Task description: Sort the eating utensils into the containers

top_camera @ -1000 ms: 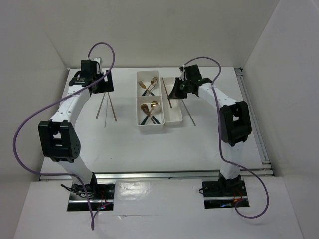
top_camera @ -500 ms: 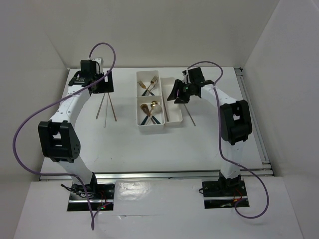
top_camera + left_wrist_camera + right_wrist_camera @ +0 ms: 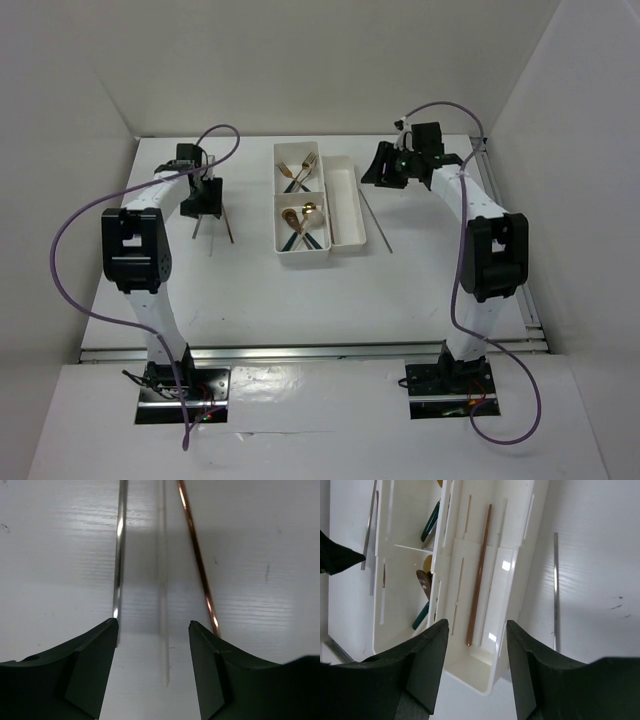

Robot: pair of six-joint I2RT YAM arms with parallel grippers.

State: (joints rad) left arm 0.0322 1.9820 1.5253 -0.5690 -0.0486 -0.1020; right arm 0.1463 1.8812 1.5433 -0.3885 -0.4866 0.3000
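Straddling a silver chopstick, a clear chopstick and a copper chopstick left of the tray, the unclenched, empty left gripper risks pinching all three together.

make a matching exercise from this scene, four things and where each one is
Things:
1 gold forks
2 brown spoon
3 left hand
4 lone silver chopstick

Places:
a on the table, right of the tray
b far square compartment
c near square compartment
d over three chopsticks on the table

Pairs: 1-b, 2-c, 3-d, 4-a
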